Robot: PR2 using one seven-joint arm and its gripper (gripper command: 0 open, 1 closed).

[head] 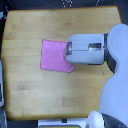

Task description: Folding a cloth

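Cloth here is a plain pink-magenta piece, thin and lying flat near the middle of the wooden bench, and I only count one of it, plus one arm. From the exterior view it's sitting slightly skewed to the bench edges, looks close to square so no obvious long axis, with its right side tucked under the grey arm. That arm's claw sits right over the cloth's right edge, but can't tell if it's open or clamped.
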